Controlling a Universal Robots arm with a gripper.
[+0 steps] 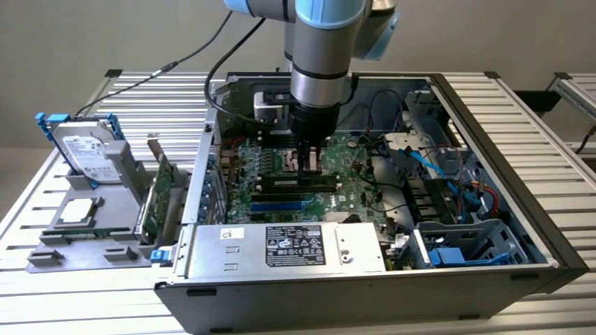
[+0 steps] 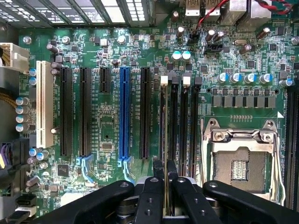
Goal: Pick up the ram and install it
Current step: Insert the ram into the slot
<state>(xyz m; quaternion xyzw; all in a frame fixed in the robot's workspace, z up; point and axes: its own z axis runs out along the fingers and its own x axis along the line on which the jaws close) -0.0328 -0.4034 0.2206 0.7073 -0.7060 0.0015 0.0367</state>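
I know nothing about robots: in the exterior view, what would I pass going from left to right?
Hard drive → green card → end effector gripping the ram over the motherboard → blue cable.

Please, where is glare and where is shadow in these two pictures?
Exterior view: soft even light on the slatted table, the computer case darker inside, the arm shading the motherboard. Wrist view: the board evenly lit, white glare through the vent slots, the black jaws dark in front.
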